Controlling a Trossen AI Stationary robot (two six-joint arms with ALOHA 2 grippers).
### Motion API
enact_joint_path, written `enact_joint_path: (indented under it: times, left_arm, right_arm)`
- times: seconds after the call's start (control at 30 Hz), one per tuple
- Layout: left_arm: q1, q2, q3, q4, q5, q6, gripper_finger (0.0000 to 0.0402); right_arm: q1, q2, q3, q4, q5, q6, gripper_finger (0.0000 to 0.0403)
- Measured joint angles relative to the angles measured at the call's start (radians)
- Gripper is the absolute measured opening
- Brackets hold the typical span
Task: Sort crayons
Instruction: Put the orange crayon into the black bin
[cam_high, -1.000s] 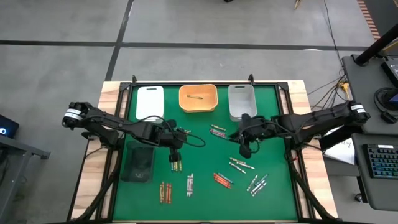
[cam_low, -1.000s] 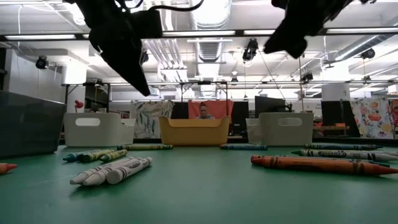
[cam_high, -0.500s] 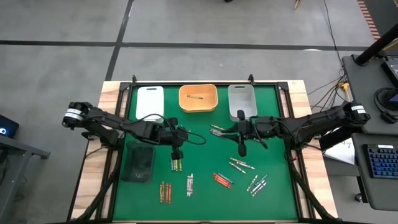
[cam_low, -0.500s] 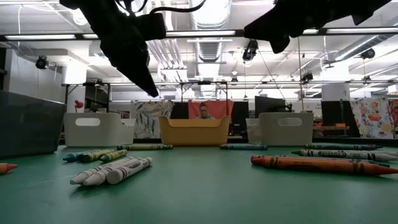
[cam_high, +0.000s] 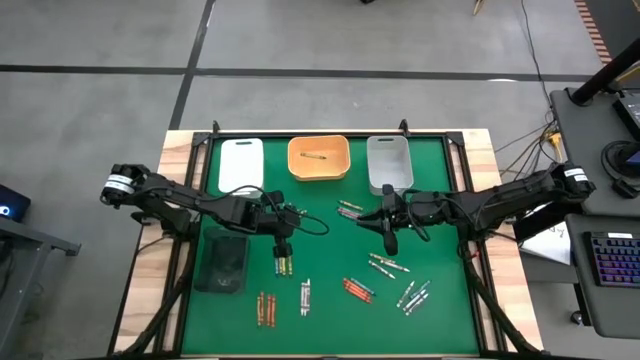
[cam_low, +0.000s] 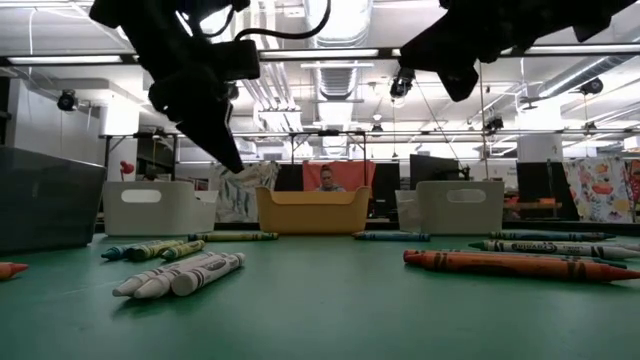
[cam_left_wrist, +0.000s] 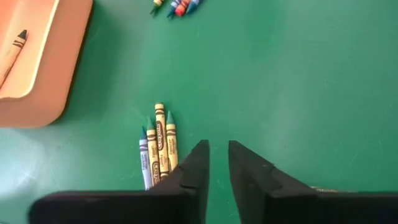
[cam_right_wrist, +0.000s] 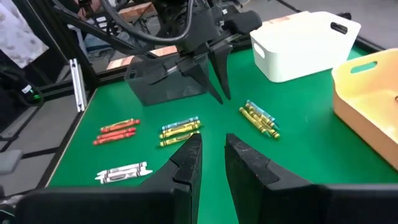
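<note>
Green desk (cam_high: 330, 260) strewn with crayons (cam_high: 283, 263) in small clusters. Left gripper (cam_high: 282, 243) just above one cluster, slightly parted, empty; right gripper (cam_high: 389, 240) mid-desk, narrowly open, empty. Risk: tight clusters, grabbing two or scattering neighbours.

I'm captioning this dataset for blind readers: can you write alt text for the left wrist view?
The left claw, fingers slightly apart and empty, hangs over a green table beside a cluster of four crayons. An orange tray holding one crayon sits at one edge, with more crayons farther off.
</note>
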Motion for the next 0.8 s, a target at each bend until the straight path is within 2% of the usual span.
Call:
enact_joint_path:
  times: [0.13, 0.27, 0.57, 0.8]
  left_arm:
    - [0.000, 0.000, 0.000, 0.002, 0.000, 0.018, 0.0095]
    - [0.000, 0.000, -0.012, 0.040, 0.000, 0.032, 0.0123]
    - [-0.002, 0.000, -0.030, 0.079, 0.007, -0.049, 0.0130]
    - [-0.007, 0.000, 0.005, -0.049, 0.249, -0.138, 0.0130]
  right_arm:
    - [0.000, 0.000, -0.011, 0.002, 0.001, 0.024, 0.0059]
    - [0.000, 0.000, -0.027, 0.002, 0.001, 0.030, 0.0059]
    - [0.000, 0.000, -0.050, -0.002, 0.002, 0.031, 0.0059]
    - [-0.001, 0.000, -0.050, -0.002, 0.004, 0.022, 0.0059]
